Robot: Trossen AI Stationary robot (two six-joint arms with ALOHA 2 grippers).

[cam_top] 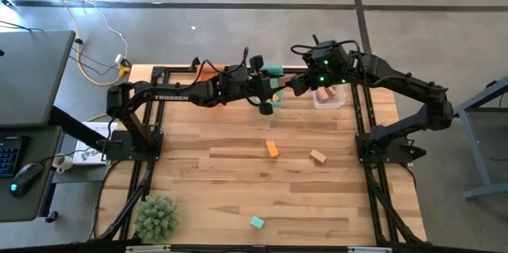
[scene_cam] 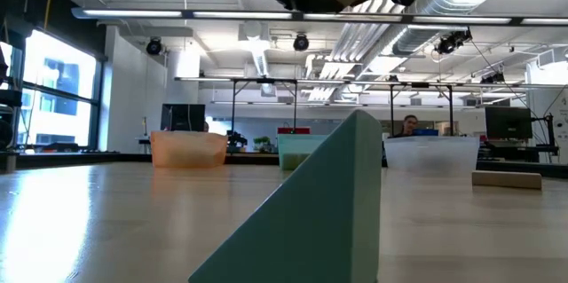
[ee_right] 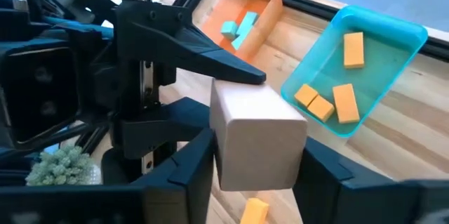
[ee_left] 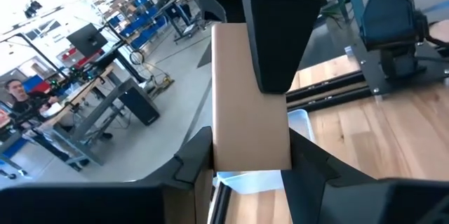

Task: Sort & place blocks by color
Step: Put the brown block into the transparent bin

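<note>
A light wood bar (ee_left: 249, 97) hangs in the air between my two grippers, over the far middle of the table near the teal bin (cam_top: 272, 71). My left gripper (ee_left: 251, 162) reaches in from the left and is shut on one end. My right gripper (ee_right: 258, 161) comes from the right and is shut on the other end. On the table lie an orange block (cam_top: 272, 148), a wood block (cam_top: 318, 156) and a teal block (cam_top: 256, 222). The teal block (scene_cam: 328, 212) fills the foreground of the low view. My left gripper pinches the wood bar's near end (ee_left: 251, 150) between its two fingers (ee_left: 198, 155), roughly level from the table's left and lying along the bar. The bar is lifted clear of the table. My right gripper pinches the bar's opposite end (ee_right: 258, 129) between its two fingers (ee_right: 200, 155), coming from the table's right. The left gripper's fingers (ee_right: 210, 66) show on the bar's far end in the right wrist view.
The orange bin (ee_right: 247, 13) holds teal blocks, and the teal bin (ee_right: 354, 62) holds orange blocks. A clear bin (cam_top: 328, 98) sits under the right arm. A fuzzy green plant (cam_top: 156, 217) stands at the near left corner. People sit at desks in the room beyond.
</note>
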